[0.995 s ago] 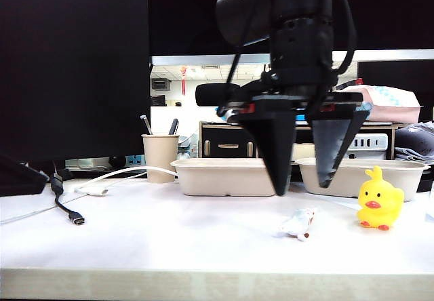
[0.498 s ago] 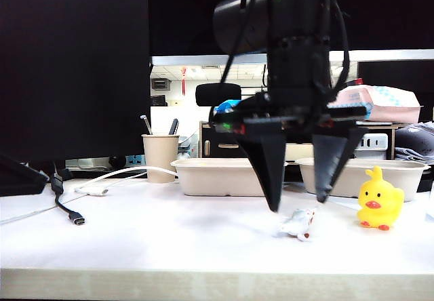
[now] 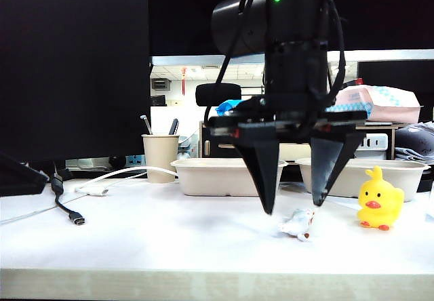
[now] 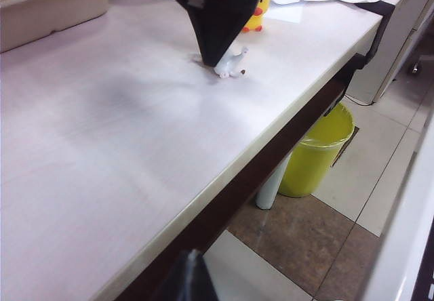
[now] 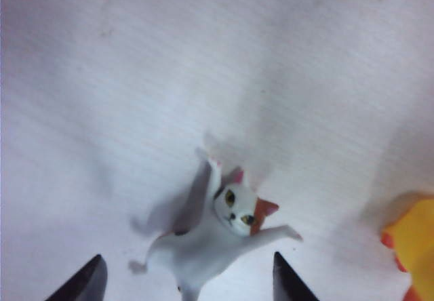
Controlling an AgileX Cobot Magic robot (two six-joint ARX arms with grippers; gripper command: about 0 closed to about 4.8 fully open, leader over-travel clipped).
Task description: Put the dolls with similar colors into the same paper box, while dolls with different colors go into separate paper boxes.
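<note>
A white calico-patched cat doll (image 3: pixel 298 223) lies on its back on the table, arms spread (image 5: pixel 215 241). My right gripper (image 3: pixel 293 208) hangs open just above it, pointing down, one fingertip on each side of the cat (image 5: pixel 188 284), not touching. A yellow duck doll (image 3: pixel 380 199) stands to the right of the cat (image 5: pixel 415 247). Two beige paper boxes stand behind: one (image 3: pixel 203 177) left of the gripper, one (image 3: pixel 407 177) behind the duck. What is inside them is hidden. Of my left gripper (image 4: pixel 190 277) only a blurred dark tip shows, off the table's edge.
A paper cup (image 3: pixel 160 157) with pens stands left of the boxes, with a white cable (image 3: pixel 115 175) and a black cable (image 3: pixel 68 213) beside it. The left wrist view shows the table's front edge (image 4: pixel 224 172) and a yellow bin (image 4: pixel 315 152) on the floor.
My right gripper has sunk toward the table and shifted a little to the left, and now straddles the lying cat. Its opening looks unchanged. The dolls have not moved.
</note>
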